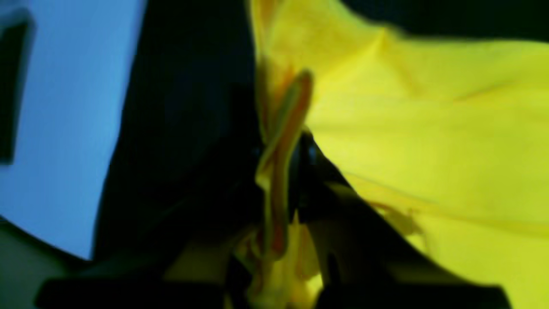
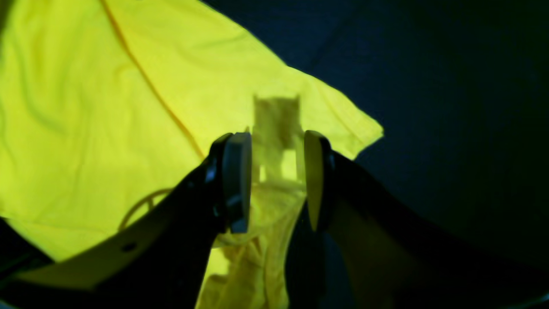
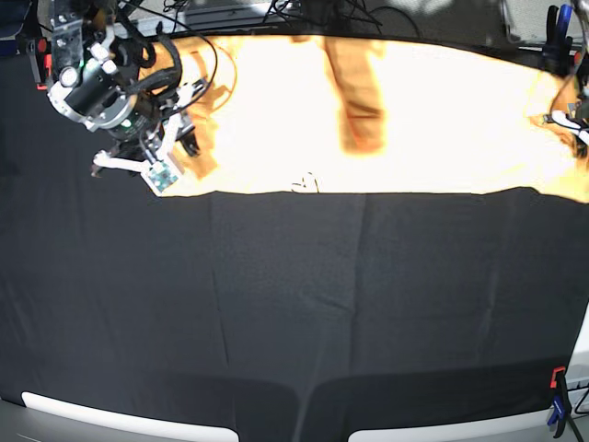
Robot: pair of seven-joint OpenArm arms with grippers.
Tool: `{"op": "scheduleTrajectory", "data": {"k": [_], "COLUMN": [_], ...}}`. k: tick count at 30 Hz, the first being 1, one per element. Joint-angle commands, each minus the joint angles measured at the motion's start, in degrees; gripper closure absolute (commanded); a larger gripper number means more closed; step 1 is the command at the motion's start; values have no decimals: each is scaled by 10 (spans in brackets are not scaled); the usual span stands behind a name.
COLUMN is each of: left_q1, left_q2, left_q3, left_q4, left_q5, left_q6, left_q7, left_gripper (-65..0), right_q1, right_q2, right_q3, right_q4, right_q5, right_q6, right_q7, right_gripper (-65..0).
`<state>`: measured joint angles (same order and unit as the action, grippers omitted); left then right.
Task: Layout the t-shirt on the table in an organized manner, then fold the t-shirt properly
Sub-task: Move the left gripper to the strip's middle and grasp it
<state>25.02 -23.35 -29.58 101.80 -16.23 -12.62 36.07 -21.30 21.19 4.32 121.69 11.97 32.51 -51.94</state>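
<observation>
The pale orange-yellow t-shirt [image 3: 414, 120] lies stretched wide across the far part of the black table [image 3: 294, 304], washed out by bright light. My left gripper [image 1: 283, 171] is shut on a bunched fold of the t-shirt [image 1: 429, 128]; in the base view it is at the shirt's far right end [image 3: 566, 118]. My right gripper [image 2: 276, 180] is open, its grey pads [image 2: 236, 180] apart over a bunched corner of the t-shirt [image 2: 85, 107]. In the base view it is at the shirt's left end [image 3: 179, 138].
Wrinkled black cloth covers the near part of the table. A red-and-blue clamp [image 3: 557, 405] sits at the near right edge and another [image 3: 552, 28] at the far right. Cables [image 3: 304, 14] run behind the far edge. A pale blue surface [image 1: 64, 128] lies beyond the table.
</observation>
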Motion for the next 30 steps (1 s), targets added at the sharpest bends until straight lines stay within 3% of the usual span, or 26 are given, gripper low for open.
{"op": "scheduleTrajectory", "data": {"k": [1, 5, 8, 13, 18, 22, 25, 30], "left_q1": [15, 58, 69, 62, 28, -5, -26, -44], "left_q2": [11, 76, 99, 100, 100, 100, 100, 103], "left_q3": [-3, 27, 93, 236, 333, 367, 384, 395], "left_q4": [38, 117, 131, 130, 130, 130, 130, 130], "left_q5": [-10, -25, -25, -24, -22, -23, -25, -73], "left_q6": [-2, -8, -11, -10, 66, 84, 84, 82], "left_q7": [-11, -7, 12, 12, 1, 9, 49, 89], "left_gripper": [0, 0, 0, 0, 0, 0, 0, 0], "right_q1": [3, 3, 3, 3, 3, 3, 3, 3], "right_q2": [5, 5, 5, 5, 5, 5, 5, 5], "right_q3": [12, 45, 66, 81, 81, 81, 81, 81], "right_q4": [11, 11, 11, 11, 11, 11, 11, 11], "right_q5": [2, 13, 42, 65, 65, 65, 65, 66], "right_q6": [-2, -2, -2, -2, -2, -2, -2, -2], "right_q7": [14, 19, 21, 21, 20, 20, 20, 20], "right_gripper": [-202, -201, -201, -201, -201, -201, -202, -201]}}
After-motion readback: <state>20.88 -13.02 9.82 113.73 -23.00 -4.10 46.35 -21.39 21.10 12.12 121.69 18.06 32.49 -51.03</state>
